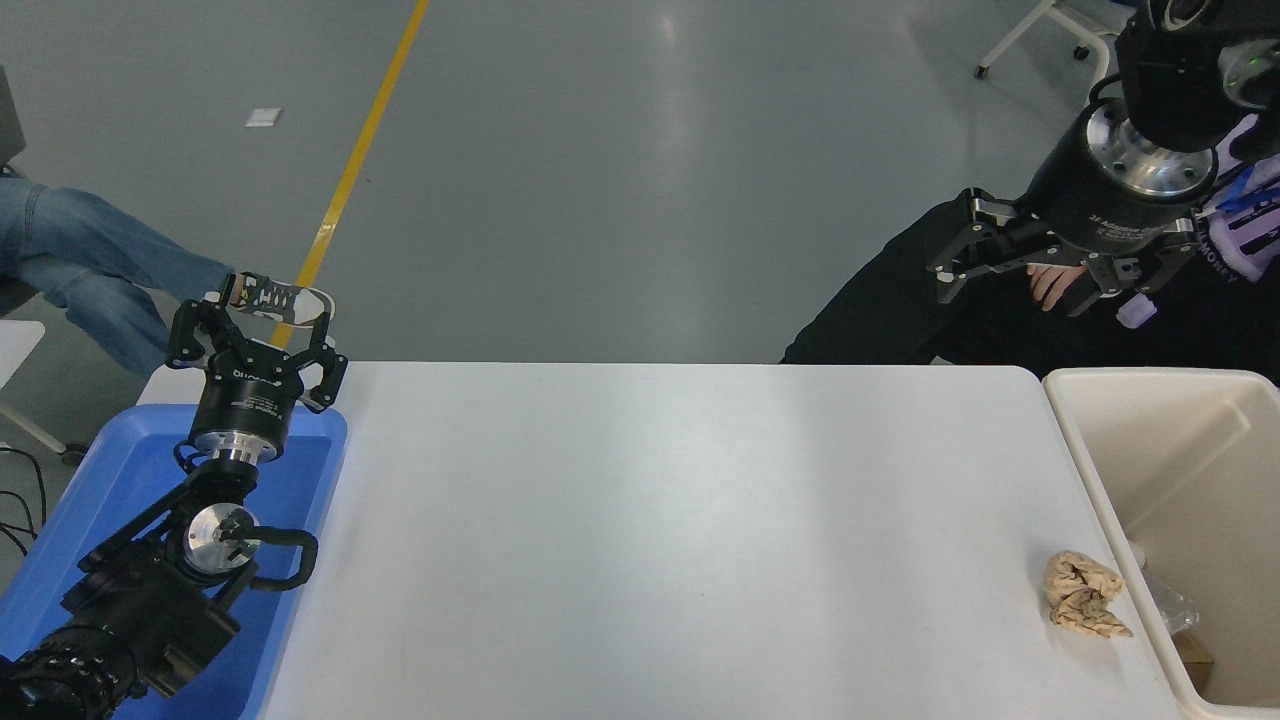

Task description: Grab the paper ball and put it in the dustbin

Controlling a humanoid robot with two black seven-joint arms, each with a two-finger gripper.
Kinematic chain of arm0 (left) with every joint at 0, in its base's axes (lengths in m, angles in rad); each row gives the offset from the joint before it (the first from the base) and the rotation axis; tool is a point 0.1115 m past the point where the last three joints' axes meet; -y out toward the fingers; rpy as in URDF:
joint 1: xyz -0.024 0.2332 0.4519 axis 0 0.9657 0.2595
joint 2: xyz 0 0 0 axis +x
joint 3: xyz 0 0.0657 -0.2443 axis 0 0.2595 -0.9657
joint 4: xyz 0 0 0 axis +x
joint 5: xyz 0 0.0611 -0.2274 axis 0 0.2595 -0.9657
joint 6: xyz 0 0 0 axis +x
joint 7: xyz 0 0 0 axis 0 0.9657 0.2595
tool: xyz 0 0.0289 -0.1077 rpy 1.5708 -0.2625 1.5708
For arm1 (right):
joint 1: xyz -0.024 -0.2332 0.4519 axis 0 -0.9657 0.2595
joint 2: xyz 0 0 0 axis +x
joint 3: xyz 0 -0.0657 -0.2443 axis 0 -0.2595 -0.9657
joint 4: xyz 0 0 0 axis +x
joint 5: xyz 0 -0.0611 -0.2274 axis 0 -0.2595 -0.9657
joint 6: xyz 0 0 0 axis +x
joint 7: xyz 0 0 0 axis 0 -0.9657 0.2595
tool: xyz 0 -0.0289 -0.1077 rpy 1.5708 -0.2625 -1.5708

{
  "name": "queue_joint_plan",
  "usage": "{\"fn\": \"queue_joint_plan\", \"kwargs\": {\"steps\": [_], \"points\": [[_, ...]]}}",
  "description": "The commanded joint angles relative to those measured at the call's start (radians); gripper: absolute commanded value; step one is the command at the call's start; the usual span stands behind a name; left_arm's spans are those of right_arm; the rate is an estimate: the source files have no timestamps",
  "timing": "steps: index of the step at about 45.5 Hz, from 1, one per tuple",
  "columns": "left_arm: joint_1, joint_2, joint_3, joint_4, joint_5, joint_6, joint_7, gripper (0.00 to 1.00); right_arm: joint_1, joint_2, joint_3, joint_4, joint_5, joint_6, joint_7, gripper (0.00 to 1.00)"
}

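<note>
The paper ball [1085,594] is seen lying on the white worktop [660,520], just beside the dustbin's near-left wall and not yet inside it. It is a crumpled tan wad, wrinkled and irregular, with a flattened tail pointing toward the dustbin [1100,470]. It is judged to be very light and soft: it can be expected to give under pressure and spring back a little, and nothing about it looks fragile or slippery. Being so light, it could be nudged aside by a finger that arrives off-centre. The bulkier upper lump is judged the best place to be gripped, with the fingers closing across its thickest part and not on the thin tail.

The dustbin is a cream-white tub with a thick rim, set at the worktop's right end; some clear wrapping and a brownish scrap are glimpsed low inside it.

The right pincer [1030,268] is held high beyond the dustbin's far-left corner, well apart from the ball, its fingers spread and holding nothing. Behind it a seated person [900,310] in dark clothing is seen.

Far from the dustbin, at the worktop's opposite end, the left pincer [252,318] is parked over a blue tray [110,470], its fingers likewise spread and empty.
</note>
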Motion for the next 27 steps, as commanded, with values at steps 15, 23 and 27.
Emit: {"fn": "queue_joint_plan", "kwargs": {"steps": [15,23,27], "points": [[0.0,0.0,0.0,0.0,0.0,0.002,0.001,0.99,-0.004,0.0,0.0,0.0,0.0,0.0,0.0,1.0],[0.0,0.0,0.0,0.0,0.0,0.002,0.001,0.99,-0.009,0.0,0.002,0.0,0.0,0.0,0.0,1.0],[0.0,0.0,0.001,0.0,0.0,0.002,0.001,0.99,-0.009,0.0,0.0,0.0,0.0,0.0,0.0,1.0]]}}
